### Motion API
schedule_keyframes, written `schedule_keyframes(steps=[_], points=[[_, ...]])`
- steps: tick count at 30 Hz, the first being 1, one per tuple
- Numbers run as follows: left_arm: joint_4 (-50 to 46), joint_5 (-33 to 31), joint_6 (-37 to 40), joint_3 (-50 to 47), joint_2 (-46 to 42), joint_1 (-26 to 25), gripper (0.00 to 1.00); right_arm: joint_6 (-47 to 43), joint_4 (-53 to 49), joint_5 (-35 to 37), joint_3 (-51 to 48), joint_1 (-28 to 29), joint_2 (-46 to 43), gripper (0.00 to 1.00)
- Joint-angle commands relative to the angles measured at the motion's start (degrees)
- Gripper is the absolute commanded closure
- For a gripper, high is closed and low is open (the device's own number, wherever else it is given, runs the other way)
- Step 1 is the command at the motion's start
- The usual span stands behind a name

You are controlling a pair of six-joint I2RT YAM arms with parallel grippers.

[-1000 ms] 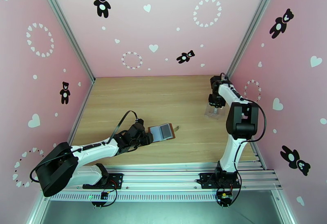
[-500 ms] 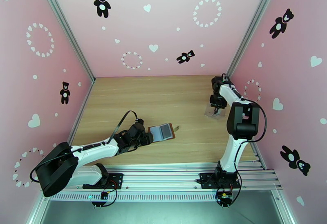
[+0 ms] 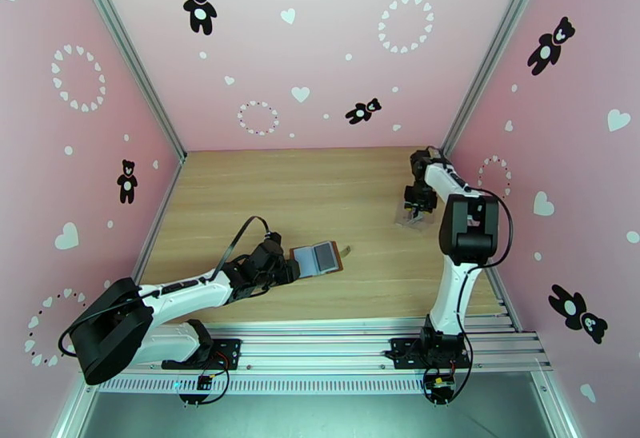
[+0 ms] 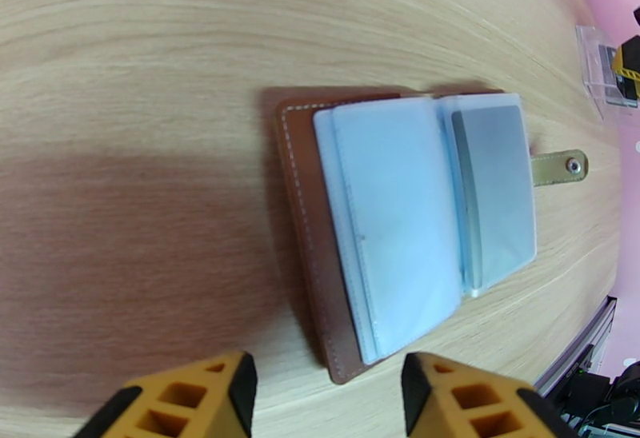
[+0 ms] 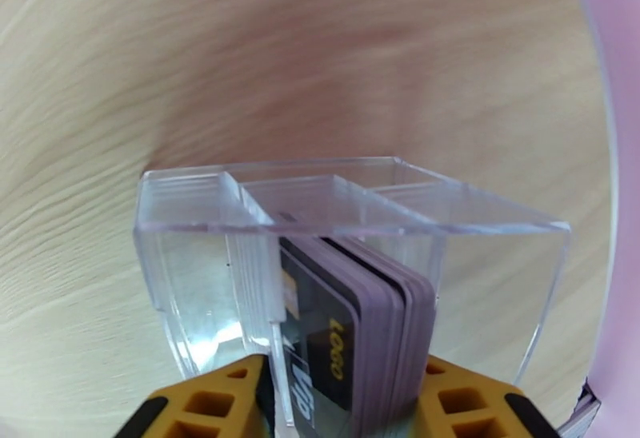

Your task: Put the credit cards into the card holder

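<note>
Entry: credit cards [image 5: 352,328] stacked in clear case [image 5: 496,224], lower centre; card holder [image 4: 400,216] spread mid-frame, we see no dark card inside. Right gripper [image 5: 346,376] straddles stack, grip we cannot tell; left gripper [image 4: 324,372] released

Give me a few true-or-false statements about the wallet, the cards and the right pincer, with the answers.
1. The wallet lies open on the table. True.
2. The cards are already tucked into the wallet. False: they stand stacked in the clear case.
3. The right pincer is at the wallet. False: it straddles the card stack at the clear case.
4. The wallet's snap tab is undone. True.
</note>
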Motion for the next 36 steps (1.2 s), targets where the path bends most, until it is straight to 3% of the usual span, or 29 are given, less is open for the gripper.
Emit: schedule_keyframes(steps=[1, 5, 7, 10, 16, 25, 36], points=[[0.2, -0.7, -0.2, 0.1, -0.4, -0.6, 0.47, -3.9, -0.4, -11.9, -0.3, 6.3, 5.1, 0.62], [0.1, -0.8, -0.2, 0.0, -0.4, -0.6, 0.47, -6.3, -1.3, -15.2, 1.6, 12.3, 5.8, 0.62], [0.0, -0.8, -0.3, 0.1, -0.4, -0.6, 0.47, -5.7, -1.1, -14.3, 2.2, 13.6, 5.3, 0.57], [-0.2, -0.8, -0.2, 0.0, -0.6, -0.6, 0.47, -4.4, -0.4, -12.2, 2.8, 13.5, 4.3, 0.49], [0.0, -0.9, -0.2, 0.0, -0.4, -0.6, 0.47, -6.6, -0.3, -8.5, 4.0, 13.9, 1.6, 0.42], [0.0, -0.8, -0.3, 0.1, -0.2, -0.6, 0.47, -9.7, 2.0, -12.5, 4.0, 14.2, -3.3, 0.40], [0.1, -0.8, -0.4, 0.1, 0.0, -0.6, 0.47, -10.9, 1.3, -4.5, 3.5, 14.1, -3.6, 0.40]])
